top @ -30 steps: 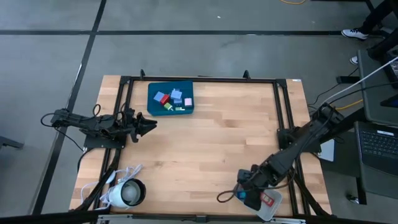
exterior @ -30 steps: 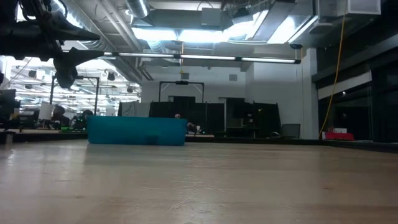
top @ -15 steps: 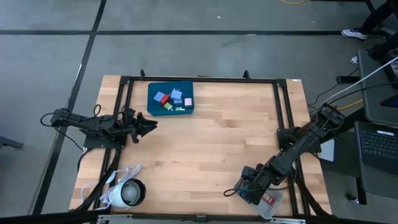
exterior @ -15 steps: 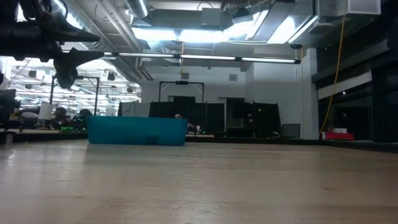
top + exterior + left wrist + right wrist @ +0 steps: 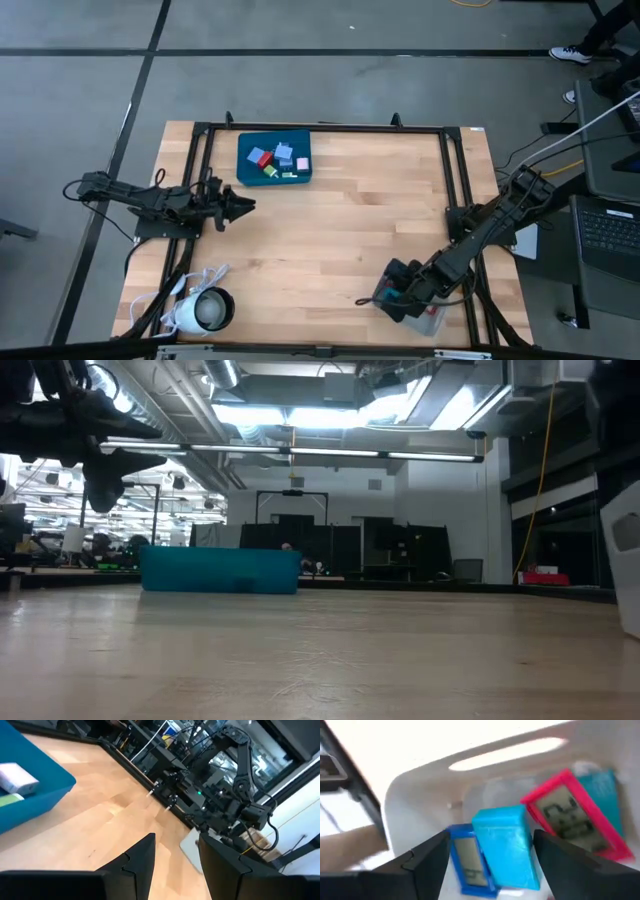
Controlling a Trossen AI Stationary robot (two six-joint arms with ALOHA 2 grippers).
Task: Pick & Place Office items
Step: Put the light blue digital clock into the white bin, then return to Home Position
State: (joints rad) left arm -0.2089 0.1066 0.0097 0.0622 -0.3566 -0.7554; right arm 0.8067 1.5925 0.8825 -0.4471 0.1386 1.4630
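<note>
Several small office items, red, blue and pink, lie in the teal tray at the table's far side. My right gripper hangs open over the grey tray at the near right. In its wrist view a light blue block lies in that tray between the spread fingers. A blue piece and a red-framed piece lie beside it. My left gripper hovers at the table's left, open with nothing in it, below the teal tray in the high view.
A white round corded device sits at the near left corner. Black frame rails run along the table's left, far and right sides. A laptop stands off the table to the right. Bare wood lies between the two trays.
My right gripper has shifted a little toward the far edge over the grey tray. A pale shape has come into the low view at its right edge.
</note>
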